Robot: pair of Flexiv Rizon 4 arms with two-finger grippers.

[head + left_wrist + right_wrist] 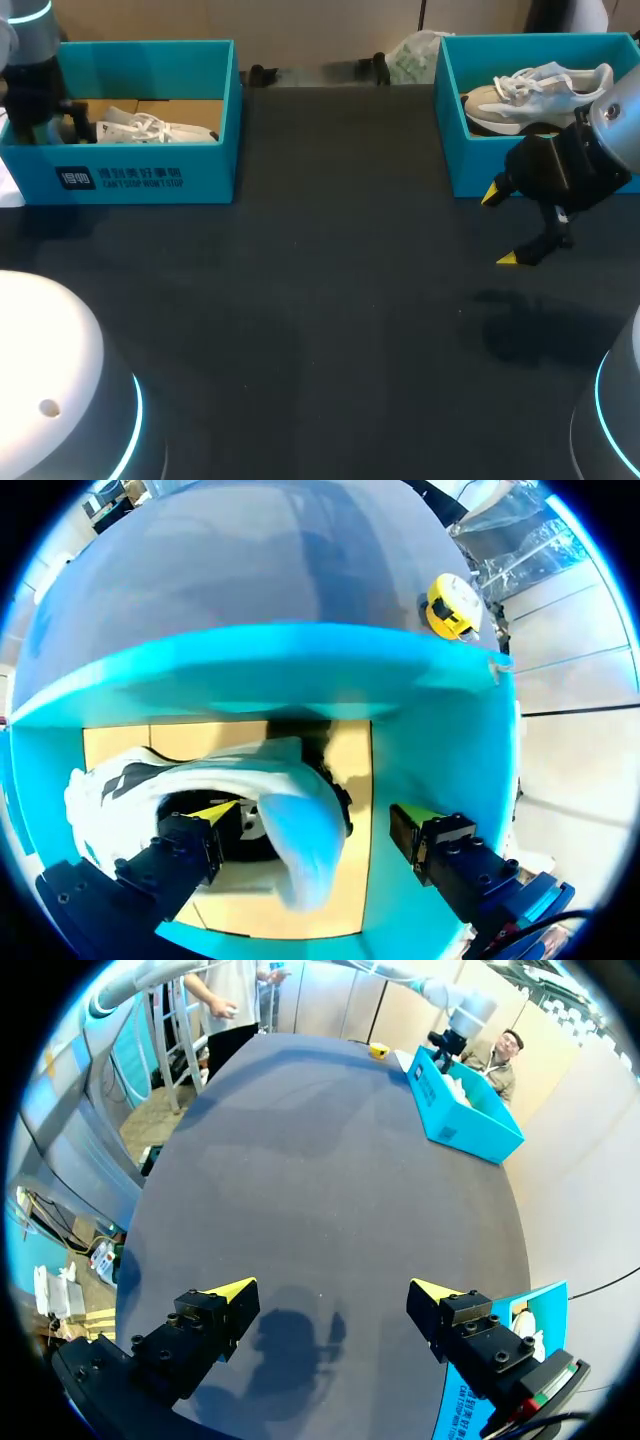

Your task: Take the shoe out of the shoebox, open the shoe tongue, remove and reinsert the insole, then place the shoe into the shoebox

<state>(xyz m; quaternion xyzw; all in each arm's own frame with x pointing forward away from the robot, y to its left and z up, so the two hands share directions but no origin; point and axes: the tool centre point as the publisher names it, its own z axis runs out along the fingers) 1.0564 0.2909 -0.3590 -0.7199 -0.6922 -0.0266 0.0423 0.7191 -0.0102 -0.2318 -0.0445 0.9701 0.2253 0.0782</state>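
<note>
A white shoe (140,127) lies inside the left teal shoebox (150,175). My left arm (30,70) hangs over that box's left end. In the left wrist view my left gripper (315,813) is open inside the box. One yellow fingertip (215,809) sits in the white shoe's (120,790) opening and the other stands clear beside the box wall (440,740). A pale part of the shoe lies between the fingers. My right gripper (499,227) hovers open and empty over the dark table (330,1190), in front of the right teal box (470,170).
The right teal box holds a grey and white shoe (535,95). A crumpled plastic bag (412,55) lies at the back edge between the boxes. A yellow tape measure (450,605) sits on the table beyond the left box. Dark table (320,300) spreads between the boxes.
</note>
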